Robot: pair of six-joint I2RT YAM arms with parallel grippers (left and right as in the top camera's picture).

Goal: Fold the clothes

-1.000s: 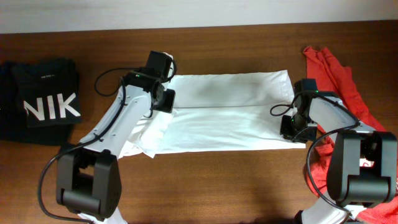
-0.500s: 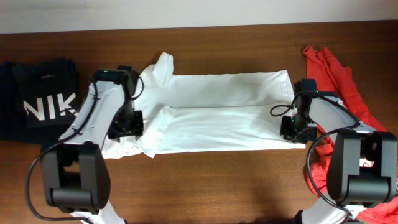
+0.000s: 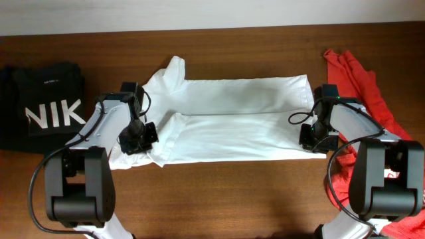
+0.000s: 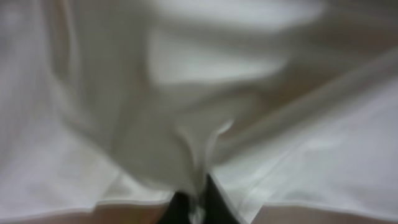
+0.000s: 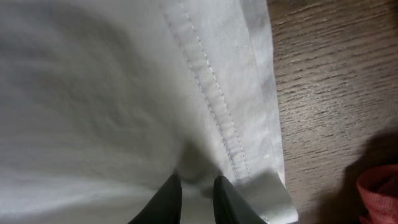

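The brown wooden table [image 3: 219, 199] carries the white T-shirt [image 3: 239, 113], which lies across its middle as a long sideways band and serves as the reference here. A black shirt [image 3: 46, 106] with large white letters lies well off its left end, and a crumpled red shirt [image 3: 358, 79] lies just past its right end. The T-shirt appears to be doubled lengthwise, with a straight edge running along its middle, and its right half lies flat and smooth. Its left end is loose: a sleeve [image 3: 171, 70] pokes out at the upper left corner, and the cloth at the lower left corner is rumpled. As a judgement, one long fold is done; tucking in the sleeves and folding the band crossways into a compact stack remain. The left gripper [image 3: 136, 141] sits on the rumpled lower left part, and the left wrist view shows it [image 4: 193, 208] clenched on a ridge of white cloth that rises from between its tips. The right gripper [image 3: 311, 136] sits at the lower right corner, and its own view shows its fingers parted over the cloth just beside the stitched hem [image 5: 214, 112].
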